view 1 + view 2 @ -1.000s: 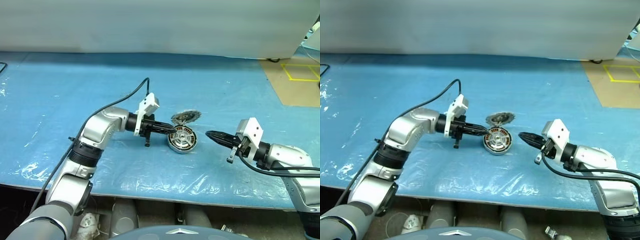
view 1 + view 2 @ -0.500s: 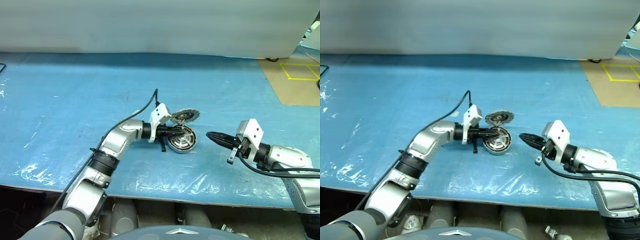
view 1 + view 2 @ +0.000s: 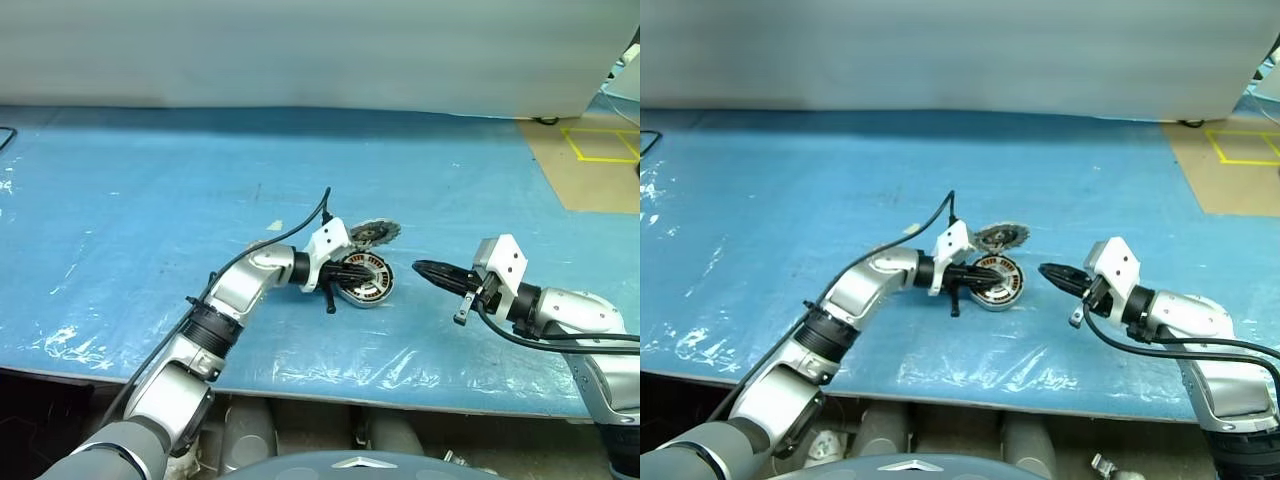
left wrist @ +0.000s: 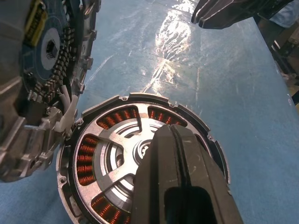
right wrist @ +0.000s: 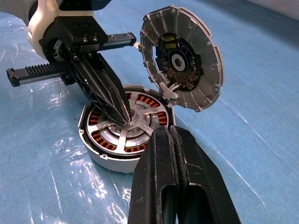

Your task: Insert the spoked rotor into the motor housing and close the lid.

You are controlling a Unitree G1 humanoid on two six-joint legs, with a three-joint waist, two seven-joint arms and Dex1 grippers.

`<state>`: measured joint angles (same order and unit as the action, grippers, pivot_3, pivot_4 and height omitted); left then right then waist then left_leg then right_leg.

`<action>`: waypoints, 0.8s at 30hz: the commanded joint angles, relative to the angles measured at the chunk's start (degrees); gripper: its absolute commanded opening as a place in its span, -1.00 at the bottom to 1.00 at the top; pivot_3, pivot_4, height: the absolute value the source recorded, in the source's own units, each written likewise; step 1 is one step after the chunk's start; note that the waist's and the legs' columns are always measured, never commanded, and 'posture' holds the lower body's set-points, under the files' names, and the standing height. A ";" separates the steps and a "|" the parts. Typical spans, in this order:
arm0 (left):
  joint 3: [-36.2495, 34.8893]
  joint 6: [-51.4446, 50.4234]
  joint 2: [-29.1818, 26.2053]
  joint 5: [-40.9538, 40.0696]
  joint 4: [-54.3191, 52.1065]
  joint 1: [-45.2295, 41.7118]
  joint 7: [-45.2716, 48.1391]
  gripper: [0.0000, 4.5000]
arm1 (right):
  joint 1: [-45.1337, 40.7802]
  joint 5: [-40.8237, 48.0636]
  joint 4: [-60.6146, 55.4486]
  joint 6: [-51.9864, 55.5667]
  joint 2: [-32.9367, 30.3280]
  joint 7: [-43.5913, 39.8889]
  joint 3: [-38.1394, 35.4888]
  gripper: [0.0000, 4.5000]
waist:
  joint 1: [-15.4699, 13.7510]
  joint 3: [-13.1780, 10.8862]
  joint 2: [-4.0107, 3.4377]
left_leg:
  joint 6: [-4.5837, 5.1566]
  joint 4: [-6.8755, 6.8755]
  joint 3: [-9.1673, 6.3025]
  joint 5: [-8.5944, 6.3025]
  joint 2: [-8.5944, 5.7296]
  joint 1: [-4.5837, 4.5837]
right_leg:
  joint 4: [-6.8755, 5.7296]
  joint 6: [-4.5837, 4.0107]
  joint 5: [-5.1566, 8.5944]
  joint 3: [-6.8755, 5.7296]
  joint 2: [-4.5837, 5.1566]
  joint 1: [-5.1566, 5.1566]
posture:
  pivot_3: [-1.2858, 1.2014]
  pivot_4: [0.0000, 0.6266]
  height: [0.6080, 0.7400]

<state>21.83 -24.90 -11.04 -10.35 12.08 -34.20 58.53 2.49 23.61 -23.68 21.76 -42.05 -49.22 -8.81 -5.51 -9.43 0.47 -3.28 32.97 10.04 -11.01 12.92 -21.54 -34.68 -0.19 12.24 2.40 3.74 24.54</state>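
Observation:
The motor housing (image 3: 360, 298) sits mid-table, a squat silver shell with copper windings. The spoked rotor (image 5: 140, 128) lies inside it, silver spokes over the windings. My left gripper (image 3: 374, 272) is shut, reaching in from the left, its tips at the rotor's hub (image 4: 142, 150). The lid (image 3: 372, 233) stands tilted on edge just behind the housing, its ribbed face with the dark centre (image 5: 180, 53) turned toward the housing. My right gripper (image 3: 418, 268) is shut and hangs a short way right of the housing, pointing at it and holding nothing.
A blue plastic-covered table (image 3: 150, 180) carries everything; its front edge runs along the bottom. A tan floor patch with yellow tape (image 3: 598, 150) lies at the back right. The left arm's black cable (image 3: 300, 215) arcs above its wrist.
My left gripper has moved right and down, from the housing's left rim to over its centre. The right arm has not moved.

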 commanded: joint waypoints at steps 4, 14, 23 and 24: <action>-3.83 1.47 -1.33 -4.43 -1.43 0.72 3.69 -0.99 | -0.96 0.37 -1.76 -0.91 -0.43 -0.06 -0.78 -1.00 | 0.10 -0.01 0.00 | 0.02 -0.01 0.01 -0.01 -0.09 -0.04 | 0.00 0.05 0.03 0.00 0.07 0.05 | 0.03 -0.52 1.00; -14.18 -3.79 -3.70 -17.89 -8.93 -0.93 7.98 -0.99 | -1.66 0.21 -0.86 -1.07 -0.31 -0.79 -0.07 -1.00 | 0.06 -0.01 -0.01 | 0.04 -0.03 0.00 0.01 -0.08 -0.19 | -0.02 0.04 0.03 -0.02 0.08 0.20 | 0.03 -0.52 1.00; -19.90 9.77 -5.66 -13.01 10.55 -11.17 6.14 -0.99 | 1.15 2.28 -3.66 1.39 -1.61 -2.87 -0.23 -1.00 | -0.10 -0.01 0.00 | 0.06 -0.01 0.00 0.03 -0.12 -0.21 | -0.02 0.05 0.03 -0.04 0.10 0.18 | 0.03 -0.52 1.00; -19.55 12.78 -5.44 -11.51 14.28 -12.63 6.29 -0.99 | 1.63 2.60 -4.14 1.64 -1.62 -3.01 -0.26 -1.00 | -0.09 -0.01 0.00 | 0.06 -0.01 0.00 0.04 -0.13 -0.21 | 0.00 0.06 0.02 -0.04 0.10 0.18 | 0.03 -0.52 1.00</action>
<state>2.36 -17.71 -16.82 -24.27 21.69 -44.84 64.83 3.72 24.48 -23.97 23.18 -43.00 -51.71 -8.24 -5.59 -9.44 0.47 -3.21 32.96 10.04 -10.97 12.79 -21.77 -34.68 -0.13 12.26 2.36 3.84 24.72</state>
